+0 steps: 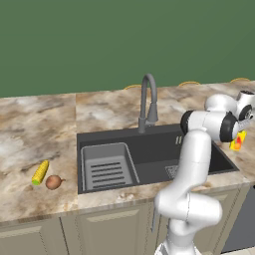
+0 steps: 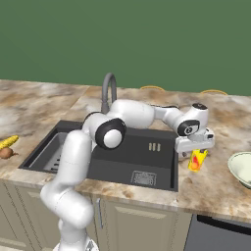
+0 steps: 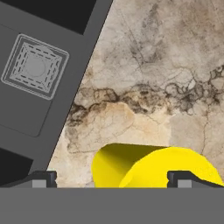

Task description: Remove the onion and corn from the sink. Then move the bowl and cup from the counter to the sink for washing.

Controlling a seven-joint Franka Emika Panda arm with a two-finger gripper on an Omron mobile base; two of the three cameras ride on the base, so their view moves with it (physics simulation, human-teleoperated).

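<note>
Right of the sink (image 1: 149, 149), in the left base view, the arm reaches over the marbled surface (image 1: 40, 124) and its wrist covers only part of the cup (image 1: 238, 141), which stands just beside the basin's right rim. Far on the other side of the sink, the corn (image 1: 40, 172) and the onion (image 1: 53, 182) lie close together on the stone, so the clearing half of the task looks done.

From the right base view, the pincer (image 2: 195, 147) hangs directly over the cup (image 2: 197, 160), wide apart and holding nothing. The bowl (image 2: 241, 169) waits further right of the sink (image 2: 127, 162), untouched.

Looking down the hand view, the right finger tip is over the cup (image 3: 153, 168) and the left one is clear of it, with the sink's drain grate (image 3: 35, 66) off to one side. The cup sits nearer one tip than the other. A good grasp probably means centring over it first, then lowering straight so both tips straddle the wall before closing. The cup looks light and could tip if one tip touches first. The lift should then clear the sink rim.
</note>
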